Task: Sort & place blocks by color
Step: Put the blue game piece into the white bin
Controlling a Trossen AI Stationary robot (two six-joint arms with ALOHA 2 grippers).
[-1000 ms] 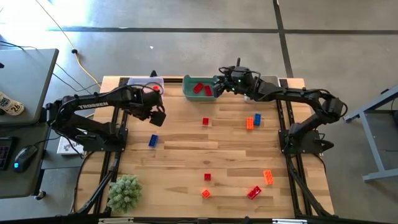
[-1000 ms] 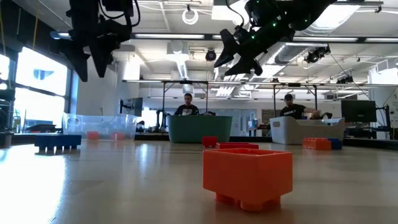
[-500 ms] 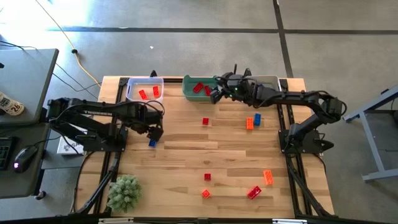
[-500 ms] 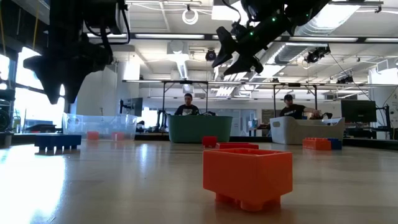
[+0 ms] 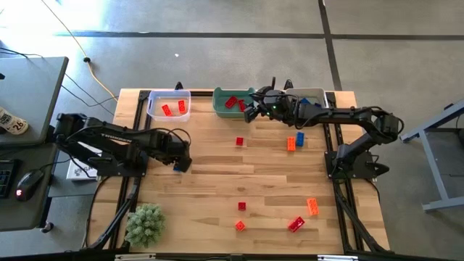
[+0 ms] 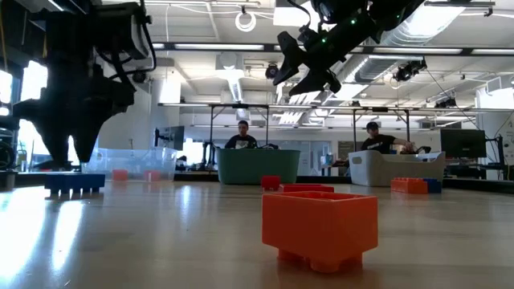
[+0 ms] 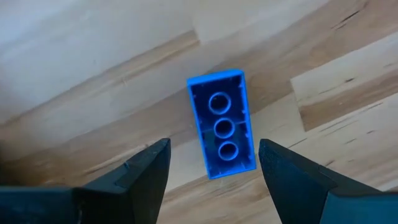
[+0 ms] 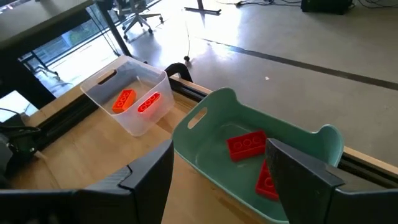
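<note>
Several blocks sit binned: two in the clear bin (image 5: 167,106), two red in the green bin (image 5: 233,103), blue in the grey bin. We judge sorting barely begun, with eight left on the table (image 5: 217,181). The left gripper (image 7: 213,163) straddles the blue block (image 7: 221,123), fingers apart; the right gripper (image 5: 251,112) hangs open, empty, beside the green bin.

Your left gripper (image 5: 179,164) sits low over the table's left half, arm reaching inward from its base, fingers (image 7: 146,171) spread wide and pointing down. Your right gripper (image 5: 251,110) is raised near the far edge, arm stretched leftward, jaws apart.
</note>
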